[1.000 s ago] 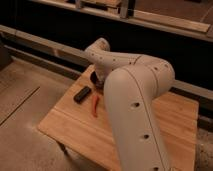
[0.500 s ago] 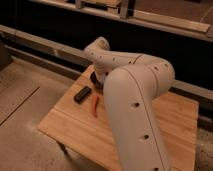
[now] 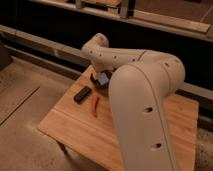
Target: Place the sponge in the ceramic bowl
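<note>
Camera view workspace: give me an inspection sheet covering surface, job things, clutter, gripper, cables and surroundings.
Surface: wooden table, light planks.
Job's things: sponge, light blue-grey, at the table's far edge right by the gripper; whether it is held cannot be told. ceramic bowl, a dark rounded shape just below the sponge, mostly hidden.
Clutter: black block; thin red-orange item beside it, nearer the camera.
Grippers: gripper tucked under the arm at the far edge, by the bowl.
Cables: nothing seen.
Surroundings: speckled floor; a ledge along a dark wall behind.
</note>
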Available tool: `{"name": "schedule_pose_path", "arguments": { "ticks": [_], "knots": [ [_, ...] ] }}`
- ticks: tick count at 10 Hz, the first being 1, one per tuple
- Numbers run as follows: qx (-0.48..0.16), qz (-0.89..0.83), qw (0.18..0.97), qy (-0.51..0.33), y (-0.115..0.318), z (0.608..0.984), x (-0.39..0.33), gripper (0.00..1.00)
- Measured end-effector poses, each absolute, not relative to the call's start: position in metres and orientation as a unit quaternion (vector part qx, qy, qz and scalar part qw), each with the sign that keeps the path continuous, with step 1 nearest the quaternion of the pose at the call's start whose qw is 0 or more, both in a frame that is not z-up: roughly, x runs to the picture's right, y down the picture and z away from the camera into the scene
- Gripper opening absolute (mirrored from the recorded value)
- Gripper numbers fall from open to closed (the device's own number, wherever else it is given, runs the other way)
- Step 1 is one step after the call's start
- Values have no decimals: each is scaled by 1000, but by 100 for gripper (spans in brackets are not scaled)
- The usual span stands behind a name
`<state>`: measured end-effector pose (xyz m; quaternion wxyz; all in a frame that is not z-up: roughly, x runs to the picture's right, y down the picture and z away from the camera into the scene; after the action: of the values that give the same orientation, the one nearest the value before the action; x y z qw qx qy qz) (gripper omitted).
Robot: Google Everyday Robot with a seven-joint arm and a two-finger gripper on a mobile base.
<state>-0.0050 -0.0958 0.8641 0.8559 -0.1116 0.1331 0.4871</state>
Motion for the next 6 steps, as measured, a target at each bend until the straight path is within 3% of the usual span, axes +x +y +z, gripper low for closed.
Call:
{"name": "schedule_pose_path", "arguments": {
  "ticks": [6],
  "knots": [
    [-63, 512, 849, 116, -70, 782, 17, 76]
  ]
}}
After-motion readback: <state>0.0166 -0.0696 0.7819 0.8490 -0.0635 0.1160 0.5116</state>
